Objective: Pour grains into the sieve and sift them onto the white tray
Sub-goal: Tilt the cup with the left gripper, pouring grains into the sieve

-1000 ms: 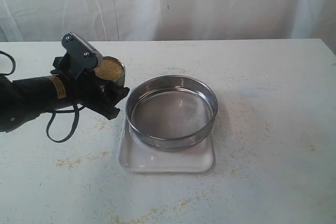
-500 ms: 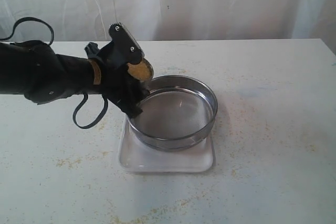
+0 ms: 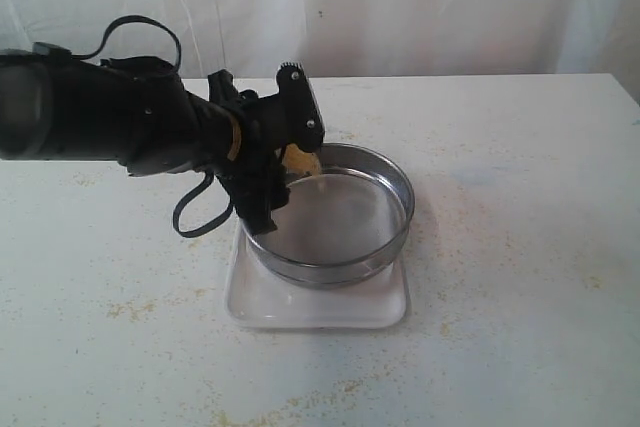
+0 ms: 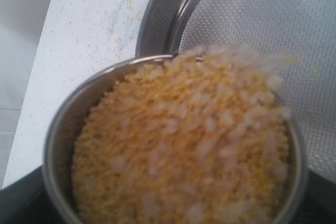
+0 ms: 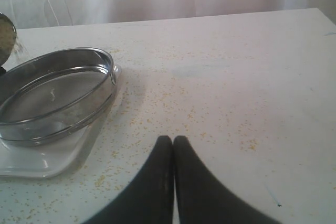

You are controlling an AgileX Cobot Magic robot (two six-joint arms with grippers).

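Shiny steel sieve [image 3: 398, 215] (fine mesh)

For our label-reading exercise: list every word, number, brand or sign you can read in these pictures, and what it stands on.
No text can be read.
The yellow band on the left arm: too small and blurred to read.
The sieve, white tray, cup, grains and table show no markings.

Soft, even light comes through the white curtain [image 3: 420, 7] behind the sieve [image 3: 335, 217]; its steel rim glints mildly, its shadow faint. Over the sieve, the grains [image 4: 184, 145] look blurred, out of focus.
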